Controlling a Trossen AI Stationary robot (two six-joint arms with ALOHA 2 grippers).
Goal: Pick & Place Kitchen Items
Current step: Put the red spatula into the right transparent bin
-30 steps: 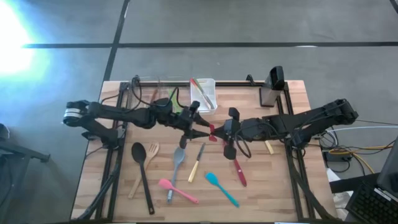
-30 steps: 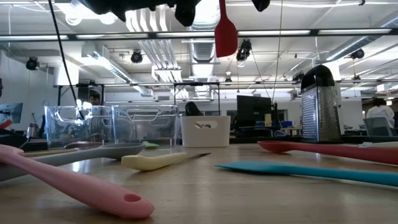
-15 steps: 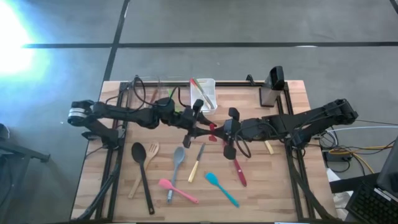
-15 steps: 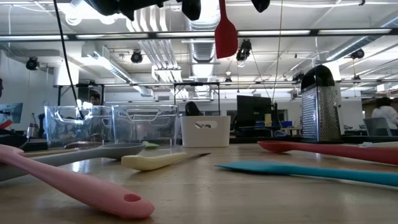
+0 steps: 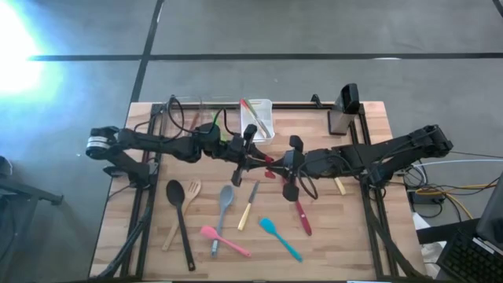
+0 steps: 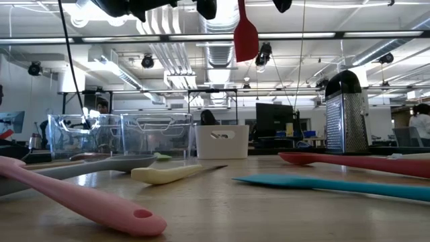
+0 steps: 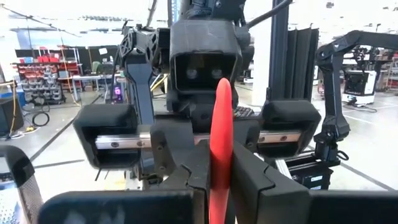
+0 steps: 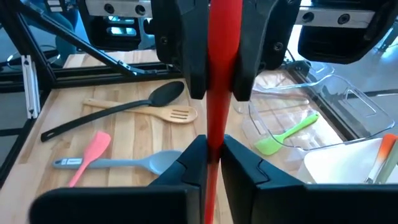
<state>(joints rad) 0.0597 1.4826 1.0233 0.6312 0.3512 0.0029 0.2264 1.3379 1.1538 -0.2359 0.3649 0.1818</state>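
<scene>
Since a second ago, the left gripper (image 5: 258,161) has slid in and pinched the red spatula (image 6: 245,32). That spatula hangs over the table (image 5: 346,236) middle, toward the twelve o'clock side. Both grippers squeeze it; the right gripper (image 5: 277,165) should let go slowly.

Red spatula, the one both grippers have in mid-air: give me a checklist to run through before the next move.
1. Left gripper clamped on the red spatula handle: ok.
2. Right gripper let go of the handle: not ok, its fingers hug it too.
3. Spatula clear of the table: ok, it hangs high above in the low view.
4. Room left in the white bin: cannot tell, utensils already lie in it.
</scene>
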